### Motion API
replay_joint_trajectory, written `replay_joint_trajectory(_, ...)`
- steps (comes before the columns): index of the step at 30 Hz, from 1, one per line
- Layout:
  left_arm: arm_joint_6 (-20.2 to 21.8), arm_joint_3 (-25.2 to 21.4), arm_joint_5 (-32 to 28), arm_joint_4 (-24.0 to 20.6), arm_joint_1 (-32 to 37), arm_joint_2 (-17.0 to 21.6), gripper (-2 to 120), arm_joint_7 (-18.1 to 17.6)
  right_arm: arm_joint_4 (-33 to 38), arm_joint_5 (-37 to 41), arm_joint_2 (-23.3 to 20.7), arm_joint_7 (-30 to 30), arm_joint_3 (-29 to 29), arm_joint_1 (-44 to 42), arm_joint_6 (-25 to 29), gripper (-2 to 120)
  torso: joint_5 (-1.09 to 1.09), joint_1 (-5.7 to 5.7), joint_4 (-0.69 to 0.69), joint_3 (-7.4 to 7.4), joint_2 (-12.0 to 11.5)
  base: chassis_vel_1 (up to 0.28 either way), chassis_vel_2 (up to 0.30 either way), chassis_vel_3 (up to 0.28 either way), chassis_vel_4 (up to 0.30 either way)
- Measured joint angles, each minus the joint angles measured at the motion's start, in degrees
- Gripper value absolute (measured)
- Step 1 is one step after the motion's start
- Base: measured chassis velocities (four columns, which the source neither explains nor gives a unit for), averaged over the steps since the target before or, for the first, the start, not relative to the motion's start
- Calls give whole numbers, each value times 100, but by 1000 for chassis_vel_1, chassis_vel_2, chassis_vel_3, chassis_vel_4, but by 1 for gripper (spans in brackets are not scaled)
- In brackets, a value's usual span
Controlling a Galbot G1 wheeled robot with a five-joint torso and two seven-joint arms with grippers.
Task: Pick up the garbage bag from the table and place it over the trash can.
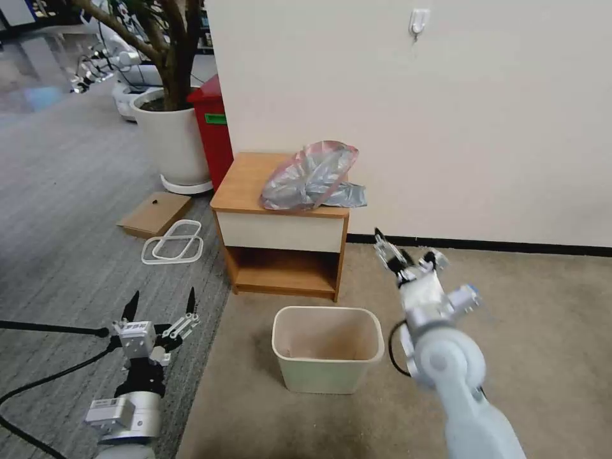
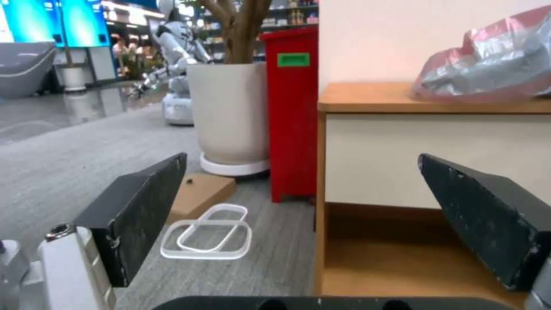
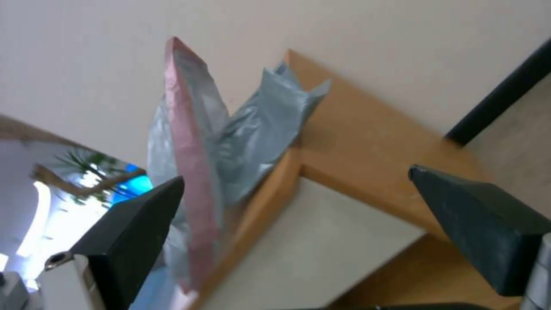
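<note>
Garbage bag (image 1: 310,176) lies lengthwise, seemingly along the table (image 1: 245,182) front; right claw (image 1: 390,250) wide.

The bag (image 1: 312,176) lies on the worktop (image 1: 245,182), at its right end by the wall (image 1: 446,115). The can (image 1: 327,347) stands on the floor before it. A pot (image 1: 171,140) and red bin (image 1: 213,124) stand behind, to the left.
</note>
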Motion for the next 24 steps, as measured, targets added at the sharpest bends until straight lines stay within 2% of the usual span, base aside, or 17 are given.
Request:
replay_joint_trajectory(1,0,0,0,0,0,0,100,0,0,0,0,0,0,0,0,100,0,0,0,0,0,0,0,0,0)
replay_joint_trajectory(4,-25,-84,-1,46,-26,-6,100,5,-498,666,127,249,15,641,0,100,-1,0,0,0,0,0,0,0,0)
replay_joint_trajectory(7,-26,-133,-2,55,-21,-16,100,5,-858,805,193,276,15,995,7,100,1,0,-1,0,0,0,0,0,0)
replay_joint_trajectory(15,-26,-238,-1,109,2,-63,100,-7,-1742,826,356,257,5,1725,43,99,1,0,-1,0,0,0,0,0,0)
replay_joint_trajectory(22,-32,-262,23,189,-19,-131,100,-18,-2174,793,381,222,-46,1996,66,98,0,0,-1,0,0,0,0,0,0)
replay_joint_trajectory(24,-34,-259,36,210,-32,-163,100,-19,-2324,777,371,204,-68,2058,91,92,0,0,-1,0,0,0,0,0,0)
